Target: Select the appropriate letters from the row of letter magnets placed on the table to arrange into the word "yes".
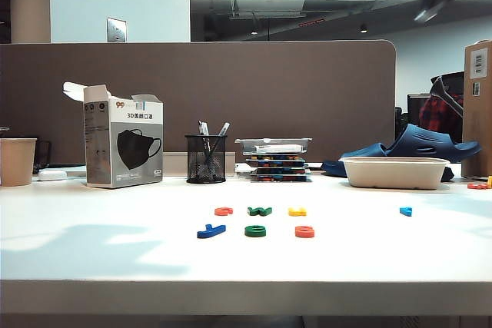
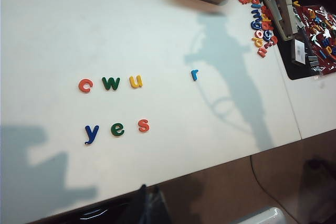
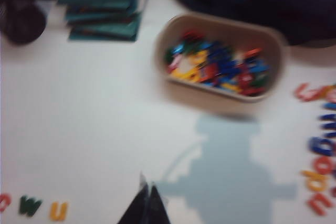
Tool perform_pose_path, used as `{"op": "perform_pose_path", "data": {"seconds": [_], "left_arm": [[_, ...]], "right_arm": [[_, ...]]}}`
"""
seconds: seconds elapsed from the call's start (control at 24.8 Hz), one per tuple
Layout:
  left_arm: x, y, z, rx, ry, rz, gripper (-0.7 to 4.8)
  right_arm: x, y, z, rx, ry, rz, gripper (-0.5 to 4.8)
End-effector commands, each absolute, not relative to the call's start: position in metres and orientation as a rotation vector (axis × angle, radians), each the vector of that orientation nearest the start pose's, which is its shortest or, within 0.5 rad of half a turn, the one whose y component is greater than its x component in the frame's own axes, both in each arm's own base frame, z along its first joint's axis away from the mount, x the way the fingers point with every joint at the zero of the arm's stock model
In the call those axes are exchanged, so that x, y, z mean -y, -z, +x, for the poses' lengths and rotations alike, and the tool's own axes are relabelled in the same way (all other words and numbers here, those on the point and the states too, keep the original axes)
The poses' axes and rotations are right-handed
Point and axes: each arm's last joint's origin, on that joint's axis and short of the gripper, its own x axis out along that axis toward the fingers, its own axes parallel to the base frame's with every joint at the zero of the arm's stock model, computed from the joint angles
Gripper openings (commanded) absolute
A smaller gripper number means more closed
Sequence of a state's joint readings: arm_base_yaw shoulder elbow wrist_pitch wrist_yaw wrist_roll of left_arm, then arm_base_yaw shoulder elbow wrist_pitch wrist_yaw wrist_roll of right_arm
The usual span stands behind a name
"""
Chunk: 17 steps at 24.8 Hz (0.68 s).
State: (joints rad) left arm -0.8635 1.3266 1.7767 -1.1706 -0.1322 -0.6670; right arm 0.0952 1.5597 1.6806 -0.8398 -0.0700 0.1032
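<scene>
Word assembly inspected: the dark blue y (image 2: 91,134), the dark green e (image 2: 117,129) and the red-orange s (image 2: 143,125) lie in line, evenly spaced and apart, nearer the table's (image 2: 63,30) front edge than the leftover row. Behind them sit the red-orange c (image 2: 85,85), green w (image 2: 111,83) and yellow u (image 2: 135,81), with the light blue r (image 2: 194,75) well apart toward the right edge.

My right gripper (image 3: 147,203) is clenched on nothing, high above the table near the tray of spare letters (image 3: 223,59). My left gripper (image 2: 148,203) hangs off the front edge; its fingers look pressed together, empty.

Judgement: the word reads complete. The sound move is a clean retreat, both arms kept high, nothing swept across the three letters.
</scene>
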Motion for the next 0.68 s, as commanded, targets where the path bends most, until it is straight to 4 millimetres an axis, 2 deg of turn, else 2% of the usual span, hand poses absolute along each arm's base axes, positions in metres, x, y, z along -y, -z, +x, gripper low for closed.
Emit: {"op": "perform_pose_path", "data": {"seconds": [0.04, 0.16, 0.28, 0.52, 0.68], "left_arm": [[0.166, -0.459, 0.147, -0.825, 0.452, -0.267, -0.05], [0.167, -0.459, 0.147, -0.818, 0.456, -0.272, -0.05], [0.168, -0.461, 0.148, -0.802, 0.462, -0.282, -0.05], [0.171, -0.469, 0.153, -0.664, 0.555, -0.173, -0.05], [0.160, -0.476, 0.169, -0.571, 0.526, -0.161, -0.05]], "right_arm": [[-0.003, -0.420, 0.299, -0.633, -0.058, 0.120, -0.02], [0.016, -0.439, 0.272, -0.572, -0.017, 0.141, -0.02], [0.023, -0.455, 0.239, -0.532, 0.012, 0.109, -0.02], [0.020, -0.473, 0.190, -0.446, 0.021, 0.104, -0.02], [0.016, -0.468, 0.162, -0.411, 0.025, 0.106, -0.02]]}}
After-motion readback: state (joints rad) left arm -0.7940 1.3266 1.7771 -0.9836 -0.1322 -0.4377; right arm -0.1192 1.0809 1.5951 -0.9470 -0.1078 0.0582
